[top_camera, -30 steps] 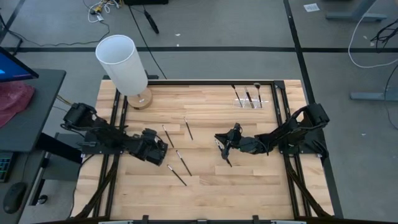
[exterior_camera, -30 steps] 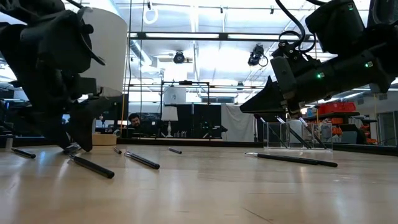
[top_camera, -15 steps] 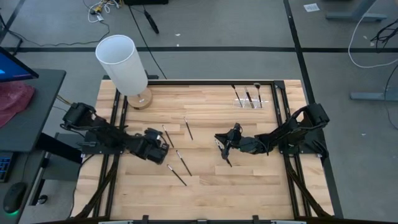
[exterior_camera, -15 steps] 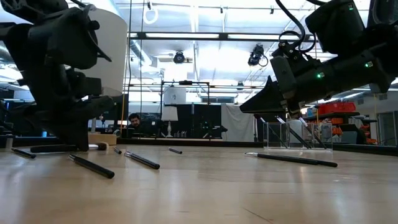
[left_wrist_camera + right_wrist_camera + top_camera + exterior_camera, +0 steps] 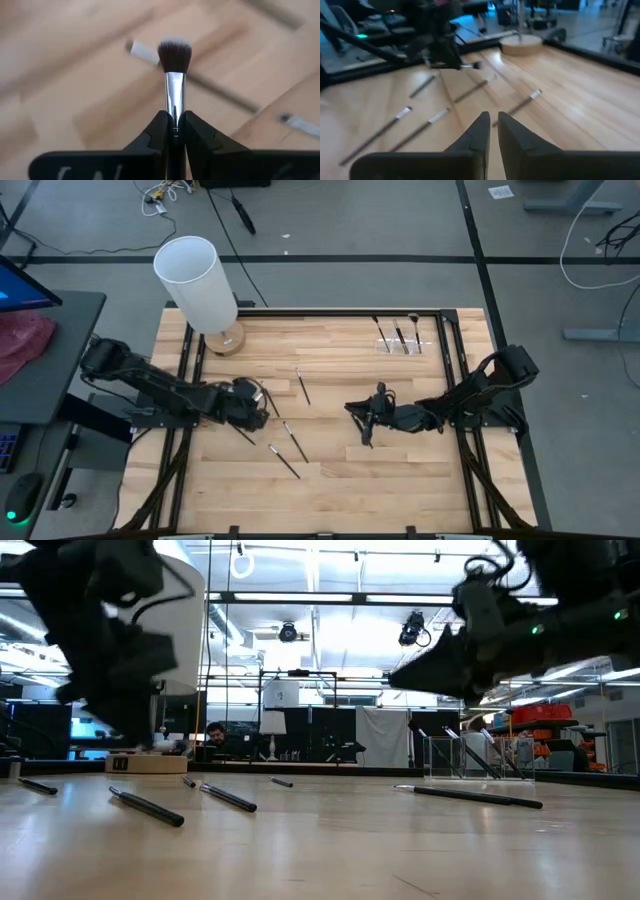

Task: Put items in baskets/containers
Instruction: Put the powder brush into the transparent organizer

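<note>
One makeup brush (image 5: 175,75), with a dark handle, silver ferrule and dark pale-tipped bristles, is clamped between the fingers of the left end effector (image 5: 252,402) above the table (image 5: 400,480). Six loose brushes lie flat on the table: one (image 5: 301,385) near mid-table, two (image 5: 294,442) (image 5: 284,460) nearer the front edge, two near the left end effector, and one (image 5: 366,435) below the right end effector (image 5: 368,412). The clear holder (image 5: 403,340) stands near the far right corner, containing three upright brushes (image 5: 399,333)
</note>
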